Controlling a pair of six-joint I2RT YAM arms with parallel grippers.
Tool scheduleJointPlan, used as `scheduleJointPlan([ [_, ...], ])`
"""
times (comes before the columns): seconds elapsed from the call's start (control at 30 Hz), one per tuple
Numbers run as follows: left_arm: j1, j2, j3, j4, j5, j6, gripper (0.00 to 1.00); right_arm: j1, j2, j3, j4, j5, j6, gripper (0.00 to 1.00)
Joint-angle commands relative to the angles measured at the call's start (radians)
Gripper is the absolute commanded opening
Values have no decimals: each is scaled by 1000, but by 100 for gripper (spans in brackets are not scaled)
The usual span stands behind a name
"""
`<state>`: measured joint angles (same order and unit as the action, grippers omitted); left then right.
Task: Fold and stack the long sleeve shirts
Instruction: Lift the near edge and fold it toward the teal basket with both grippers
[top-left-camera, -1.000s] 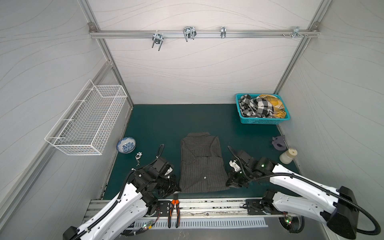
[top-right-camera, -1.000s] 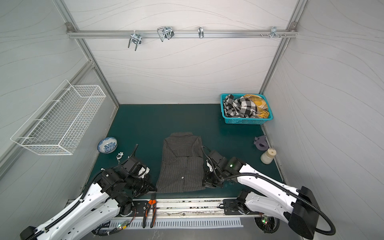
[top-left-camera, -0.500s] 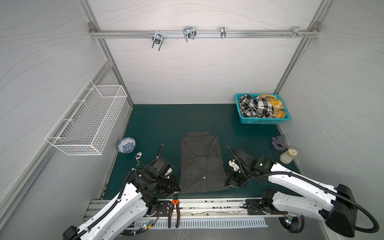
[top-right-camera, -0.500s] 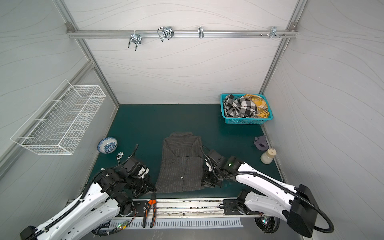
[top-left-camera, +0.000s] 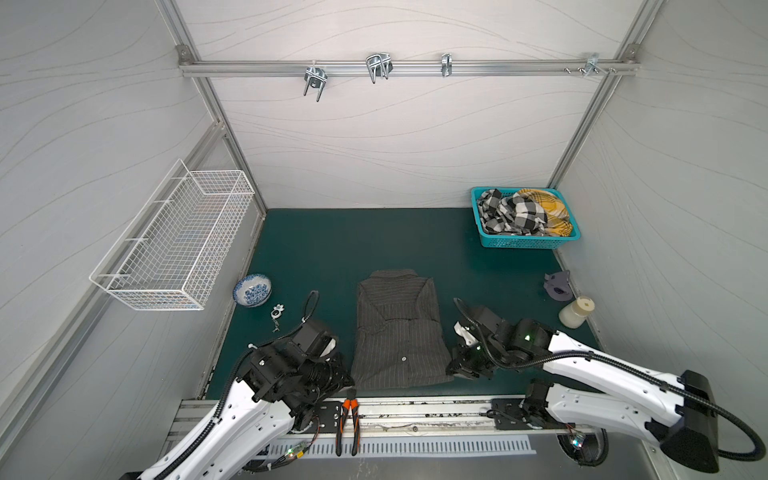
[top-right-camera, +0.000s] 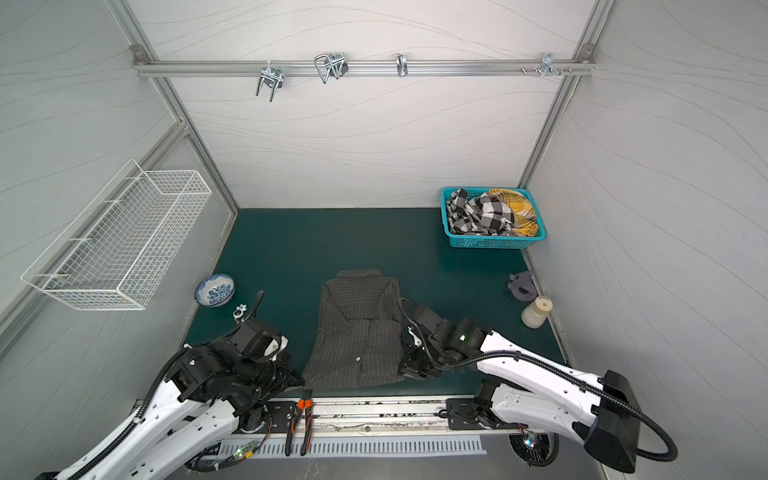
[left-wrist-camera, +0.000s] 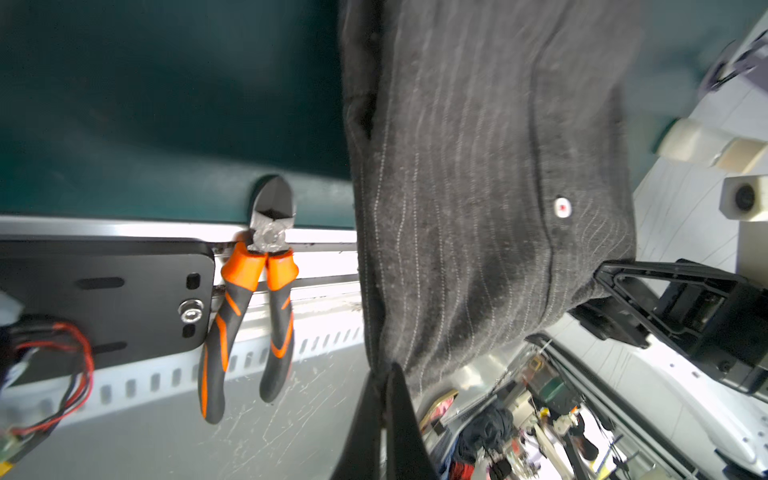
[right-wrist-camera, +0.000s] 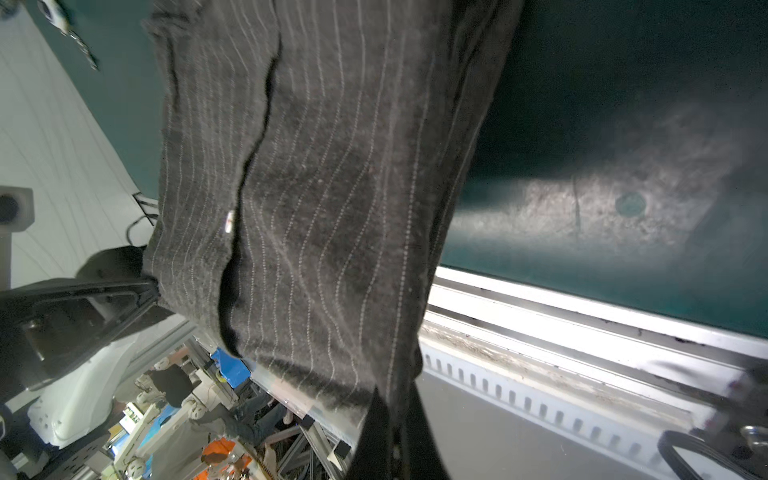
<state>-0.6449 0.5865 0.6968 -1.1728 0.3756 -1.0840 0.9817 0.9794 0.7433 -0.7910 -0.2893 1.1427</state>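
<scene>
Both arms are reaching low over the front edge of the green mat (top-left-camera: 332, 249), with their wrists turning inward toward each other. The left gripper (top-left-camera: 350, 380) is pinching the near left hem corner of the pinstriped shirt (top-left-camera: 399, 332). The right gripper (top-left-camera: 452, 371) is pinching the near right corner. The shirt is lying folded narrow at centre front, with its collar pointing toward the back wall.

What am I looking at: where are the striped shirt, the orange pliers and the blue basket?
striped shirt (top-left-camera: 400, 332): in a top view, its folded front.
orange pliers (left-wrist-camera: 243, 268): left wrist view, both orange grips.
blue basket (top-left-camera: 523, 242): in a top view, its front wall.
</scene>
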Motion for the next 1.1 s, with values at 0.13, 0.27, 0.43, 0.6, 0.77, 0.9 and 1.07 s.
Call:
scheduleJointPlan([
  [0.13, 115, 291, 298, 41, -314, 128, 0, -300, 196, 250, -145, -8, -251, 0],
  [0.27, 361, 511, 290, 345, -123, 182, 0, -484, 482, 515, -108, -108, -391, 0],
  [0.43, 518, 991, 572, 529, -78, 262, 12, -612, 994, 1126, -164, -222, -499, 29],
  [0.6, 570, 1555, 1294, 300, -92, 391, 30, -698, 1419, 1705, -202, -351, -523, 90],
  [0.77, 652, 1673, 1512, 255, -109, 306, 22, -708, 1393, 1625, -140, -331, -644, 96],
  [0.9, 651, 1470, 1097, 439, -83, 286, 40, -682, 1332, 1353, -71, -304, -746, 92],
  [1.07, 635, 1435, 858, 538, 32, 289, 42, -607, 1343, 1259, -65, -274, -808, 88],
])
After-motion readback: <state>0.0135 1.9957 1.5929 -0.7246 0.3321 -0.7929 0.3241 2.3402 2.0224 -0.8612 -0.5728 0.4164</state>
